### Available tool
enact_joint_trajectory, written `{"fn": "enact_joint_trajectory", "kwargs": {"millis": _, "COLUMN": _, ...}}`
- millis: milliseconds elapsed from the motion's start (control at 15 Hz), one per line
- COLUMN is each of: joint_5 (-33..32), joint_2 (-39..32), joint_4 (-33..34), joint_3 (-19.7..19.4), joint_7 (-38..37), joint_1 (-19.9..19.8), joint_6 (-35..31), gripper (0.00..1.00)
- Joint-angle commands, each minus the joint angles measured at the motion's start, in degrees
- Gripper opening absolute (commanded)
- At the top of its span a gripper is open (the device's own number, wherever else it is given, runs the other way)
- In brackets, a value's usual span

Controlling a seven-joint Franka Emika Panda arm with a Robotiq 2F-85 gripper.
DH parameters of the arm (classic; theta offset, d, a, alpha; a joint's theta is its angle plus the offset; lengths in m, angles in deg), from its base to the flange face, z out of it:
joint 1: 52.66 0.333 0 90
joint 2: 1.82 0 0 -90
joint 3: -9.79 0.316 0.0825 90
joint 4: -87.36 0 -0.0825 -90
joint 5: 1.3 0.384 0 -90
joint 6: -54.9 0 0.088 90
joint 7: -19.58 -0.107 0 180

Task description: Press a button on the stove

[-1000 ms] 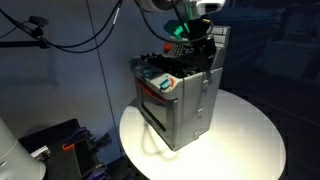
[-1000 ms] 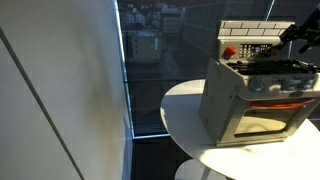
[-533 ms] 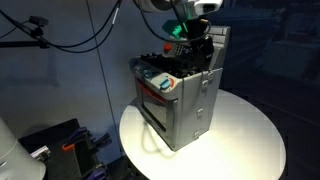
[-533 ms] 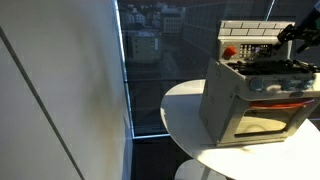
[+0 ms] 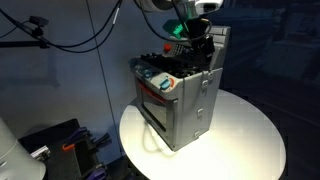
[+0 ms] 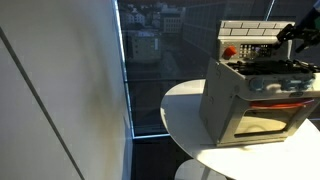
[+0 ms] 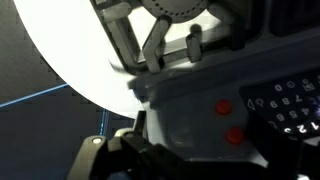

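Note:
The grey toy stove (image 5: 180, 105) stands on a round white table (image 5: 245, 140). It also shows in an exterior view (image 6: 255, 100), with its brick-patterned back panel and red-trimmed oven window. My gripper (image 5: 200, 48) hangs over the back of the stove top, close to the back panel, and shows at the right edge (image 6: 297, 35). In the wrist view its fingers (image 7: 172, 58) are wide open and hold nothing. Below them is the stove's grey panel (image 7: 180, 115) with two red buttons (image 7: 224, 106) and a dark keypad at the right.
The table edge (image 6: 185, 105) is close around the stove. A dark window with a city view (image 6: 150, 50) is behind. Cables hang high up, and dark equipment (image 5: 60, 145) sits beside the table, low down.

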Motion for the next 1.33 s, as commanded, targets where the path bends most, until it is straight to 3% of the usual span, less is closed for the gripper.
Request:
{"fn": "enact_joint_trajectory", "kwargs": {"millis": 0, "joint_5": -1.52, "joint_2": -1.87, "joint_4": 2.73, "joint_3": -0.18, "joint_7": -2.00, "joint_1": -0.06, "joint_6": 0.10, "gripper": 1.00}}
{"fn": "enact_joint_trajectory", "kwargs": {"millis": 1267, "joint_5": 0.01, "joint_2": -0.28, "joint_4": 1.37, "joint_3": 0.35, "joint_7": -0.10, "joint_1": -0.25, "joint_6": 1.07, "gripper": 1.00}}
